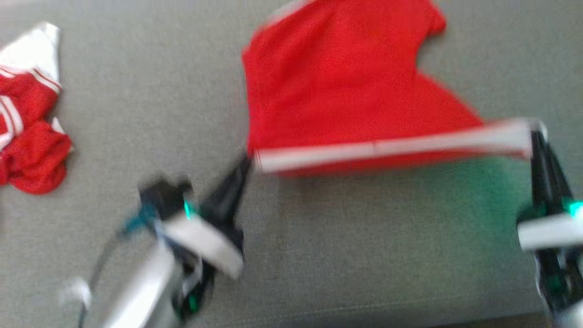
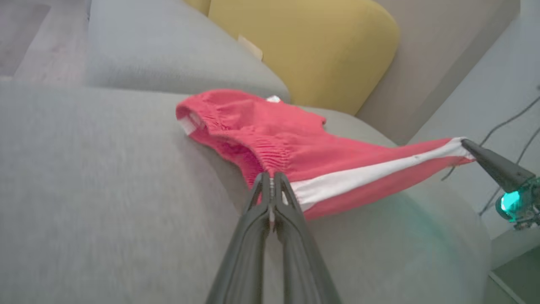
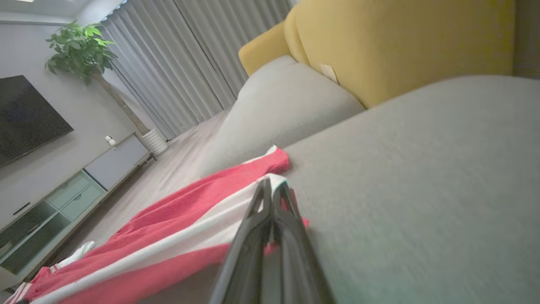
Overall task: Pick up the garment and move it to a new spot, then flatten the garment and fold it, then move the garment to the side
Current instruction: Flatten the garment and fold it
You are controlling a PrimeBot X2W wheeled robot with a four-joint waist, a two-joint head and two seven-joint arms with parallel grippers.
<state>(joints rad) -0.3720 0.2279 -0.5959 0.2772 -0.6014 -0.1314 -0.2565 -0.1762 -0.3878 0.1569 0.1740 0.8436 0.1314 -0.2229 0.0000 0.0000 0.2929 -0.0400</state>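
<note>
The garment [image 1: 346, 86] is a pair of red shorts with a white side stripe, spread on the grey sofa seat [image 1: 150, 91]. Its near edge is stretched taut between my two grippers and lifted off the cushion. My left gripper [image 1: 248, 160] is shut on the garment's left corner by the elastic waistband [image 2: 253, 156]. My right gripper [image 1: 535, 134] is shut on the stripe's other end [image 3: 270, 181]. In the left wrist view my left gripper [image 2: 272, 179] pinches the cloth, with the right gripper [image 2: 466, 143] across the stripe. The head view is motion-blurred.
A second red and white garment [image 1: 27, 123] lies crumpled at the seat's left. Yellow back cushions [image 2: 308, 46] stand behind the seat. The sofa's front edge [image 1: 364, 314] runs close below my arms. A TV cabinet [image 3: 63, 190] and a plant [image 3: 80, 46] stand across the room.
</note>
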